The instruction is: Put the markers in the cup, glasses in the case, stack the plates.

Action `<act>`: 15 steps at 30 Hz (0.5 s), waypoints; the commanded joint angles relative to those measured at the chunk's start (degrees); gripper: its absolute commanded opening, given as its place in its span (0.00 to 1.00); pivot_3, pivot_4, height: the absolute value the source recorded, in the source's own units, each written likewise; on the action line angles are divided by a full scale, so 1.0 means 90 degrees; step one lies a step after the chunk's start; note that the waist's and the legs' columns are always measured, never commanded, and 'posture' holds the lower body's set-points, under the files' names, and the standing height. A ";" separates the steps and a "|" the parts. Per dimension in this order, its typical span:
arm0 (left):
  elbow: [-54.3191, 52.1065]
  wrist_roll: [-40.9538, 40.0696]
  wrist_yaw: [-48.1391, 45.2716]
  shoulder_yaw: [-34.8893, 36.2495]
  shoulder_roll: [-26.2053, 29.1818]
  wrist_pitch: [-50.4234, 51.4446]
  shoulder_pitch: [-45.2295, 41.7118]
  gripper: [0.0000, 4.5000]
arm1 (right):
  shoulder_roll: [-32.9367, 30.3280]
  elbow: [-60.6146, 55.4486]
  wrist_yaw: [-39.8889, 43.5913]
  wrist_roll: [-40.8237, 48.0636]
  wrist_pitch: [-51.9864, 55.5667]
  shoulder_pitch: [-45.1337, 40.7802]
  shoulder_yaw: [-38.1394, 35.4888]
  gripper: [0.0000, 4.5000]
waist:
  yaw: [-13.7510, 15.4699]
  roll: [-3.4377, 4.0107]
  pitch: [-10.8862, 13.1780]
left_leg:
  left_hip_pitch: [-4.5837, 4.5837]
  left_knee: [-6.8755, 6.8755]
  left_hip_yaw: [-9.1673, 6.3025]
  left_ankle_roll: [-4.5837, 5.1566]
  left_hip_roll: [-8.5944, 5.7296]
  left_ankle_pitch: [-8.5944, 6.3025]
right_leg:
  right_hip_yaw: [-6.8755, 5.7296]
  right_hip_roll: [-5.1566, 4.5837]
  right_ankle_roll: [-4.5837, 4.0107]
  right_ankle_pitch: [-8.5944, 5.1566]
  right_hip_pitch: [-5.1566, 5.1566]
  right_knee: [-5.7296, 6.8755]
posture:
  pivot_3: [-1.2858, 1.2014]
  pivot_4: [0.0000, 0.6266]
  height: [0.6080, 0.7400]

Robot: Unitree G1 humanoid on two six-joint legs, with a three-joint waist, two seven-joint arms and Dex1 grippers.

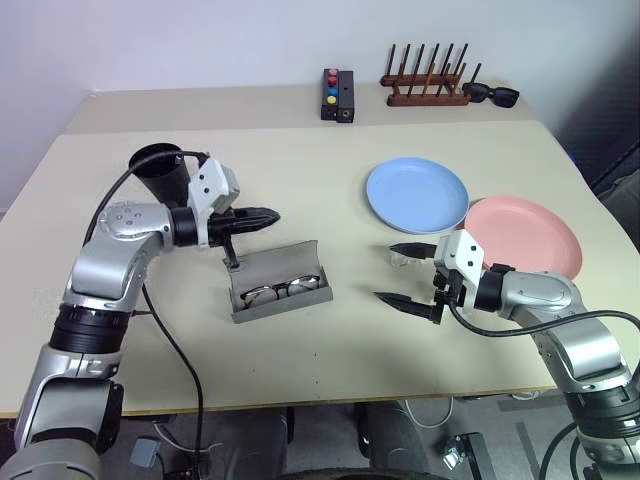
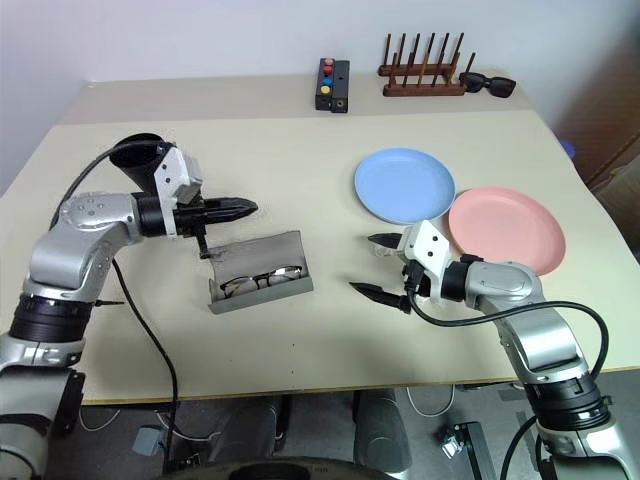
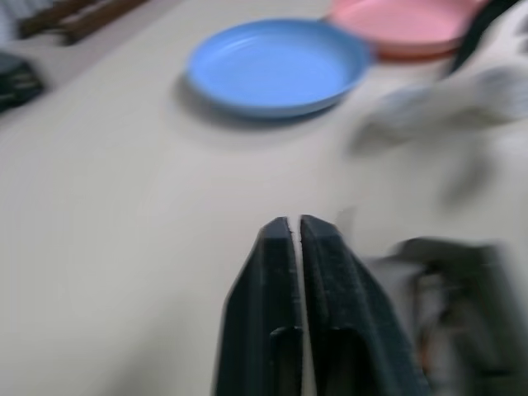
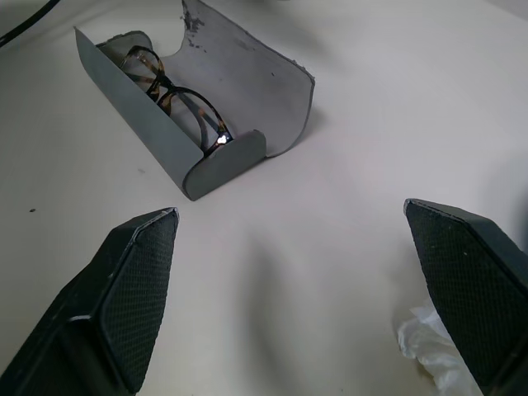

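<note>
Glasses (image 4: 177,99) lie in the open case (image 1: 282,293) mid-surface; plates right. Blue plate (image 1: 417,193) and pink plate (image 1: 523,235) touch: light, stiff, slick, best taken by the rim. Left pincer (image 1: 262,217) is closed, empty; right pincer (image 1: 402,274) gapes wide, empty.

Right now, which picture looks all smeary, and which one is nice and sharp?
The left wrist view is the smeary one: the open grey case and the right gripper are streaked with blur, though the light blue plate is only soft. The right wrist view is sharp: the glasses in the case show clearly, with a glint on the frame.
</note>
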 commanded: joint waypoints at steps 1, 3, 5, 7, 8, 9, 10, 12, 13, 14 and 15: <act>0.0388 0.0486 0.0161 -0.0025 0.0162 -0.0522 -0.0068 0.01 | 0.0048 -0.0392 -0.0035 0.0155 0.0100 -0.0177 -0.0027 1.00 | 0.0006 0.0000 0.0000 | 0.0000 0.0000 0.0000 0.0000 0.0000 0.0000 | 0.0000 0.0000 0.0000 0.0000 0.0000 0.0000 | 0.52 0.24 0.95; 0.0496 0.0655 0.0132 -0.0135 0.0186 -0.0609 0.0022 0.01 | 0.0080 -0.0433 -0.0040 0.0167 0.0144 -0.0201 0.0006 1.00 | 0.0015 0.0000 0.0000 | -0.0001 0.0001 0.0000 0.0000 0.0000 0.0000 | 0.0000 0.0000 0.0000 0.0000 0.0000 0.0000 | 0.52 0.24 0.95; 0.0273 0.0634 -0.0125 -0.0262 0.0246 -0.0597 0.0255 0.01 | 0.0115 -0.0444 -0.0046 0.0156 0.0162 -0.0204 0.0036 1.00 | 0.0016 0.0000 0.0000 | -0.0002 0.0000 0.0000 0.0000 -0.0001 0.0000 | 0.0000 0.0000 0.0000 0.0000 0.0000 -0.0001 | 0.52 0.24 0.95; -0.0120 0.0475 -0.0466 -0.0325 0.0332 -0.0425 0.0537 0.01 | 0.0142 -0.0438 -0.0043 0.0147 0.0155 -0.0190 0.0043 1.00 | 0.0013 0.0000 0.0000 | -0.0003 -0.0002 0.0000 0.0000 0.0000 0.0000 | 0.0000 0.0000 0.0000 0.0000 0.0000 -0.0004 | 0.52 0.24 0.95; -0.0284 0.0411 -0.0601 -0.0343 0.0380 -0.0353 0.0656 0.01 | 0.0150 -0.0428 -0.0038 0.0144 0.0143 -0.0183 0.0041 1.00 | 0.0012 0.0000 0.0000 | -0.0003 -0.0002 0.0000 0.0000 -0.0001 0.0000 | 0.0001 -0.0001 0.0000 0.0000 -0.0001 -0.0004 | 0.52 0.24 0.95; -0.0411 0.0367 -0.0696 -0.0351 0.0416 -0.0292 0.0750 0.01 | 0.0152 -0.0415 -0.0033 0.0141 0.0128 -0.0177 0.0039 1.00 | 0.0012 0.0000 0.0000 | -0.0004 -0.0002 0.0000 0.0000 0.0000 0.0000 | 0.0000 -0.0001 -0.0001 0.0000 -0.0001 -0.0005 | 0.52 0.24 0.95; -0.0555 0.0301 -0.0783 -0.0353 0.0450 -0.0205 0.0851 0.01 | 0.0151 -0.0399 -0.0025 0.0141 0.0103 -0.0163 0.0029 1.00 | 0.0012 0.0000 0.0000 | -0.0004 -0.0002 0.0000 0.0000 0.0000 0.0000 | 0.0000 -0.0001 -0.0002 -0.0001 -0.0001 -0.0004 | 0.52 0.24 0.95; -0.0786 0.0179 -0.0900 -0.0329 0.0484 -0.0061 0.0999 0.01 | 0.0148 -0.0372 -0.0008 0.0140 0.0057 -0.0137 0.0009 1.00 | 0.0012 0.0000 0.0000 | -0.0003 -0.0001 0.0000 0.0000 0.0001 0.0000 | 0.0000 0.0000 -0.0005 -0.0002 -0.0001 -0.0003 | 0.52 0.24 0.95; -0.0918 0.0088 -0.0958 -0.0304 0.0497 0.0022 0.1073 0.01 | 0.0150 -0.0361 -0.0001 0.0142 0.0036 -0.0125 -0.0002 1.00 | 0.0013 0.0000 0.0000 | -0.0003 0.0000 0.0000 0.0000 0.0001 0.0000 | 0.0000 0.0000 -0.0005 -0.0002 -0.0001 -0.0002 | 0.52 0.24 0.95; -0.1129 -0.0076 -0.1034 -0.0259 0.0497 0.0137 0.1179 0.01 | 0.0163 -0.0342 0.0004 0.0143 0.0006 -0.0113 -0.0006 1.00 | 0.0013 0.0000 0.0000 | -0.0002 0.0000 0.0000 0.0000 0.0001 0.0000 | 0.0000 -0.0001 -0.0005 -0.0002 -0.0001 -0.0002 | 0.52 0.24 0.95; -0.1314 -0.0215 -0.1101 -0.0228 0.0502 0.0224 0.1271 0.01 | 0.0175 -0.0325 0.0006 0.0136 -0.0022 -0.0103 -0.0003 1.00 | 0.0012 0.0000 0.0000 | -0.0003 0.0000 -0.0001 0.0000 0.0001 0.0000 | 0.0000 0.0000 -0.0005 -0.0002 -0.0001 -0.0002 | 0.52 0.24 0.95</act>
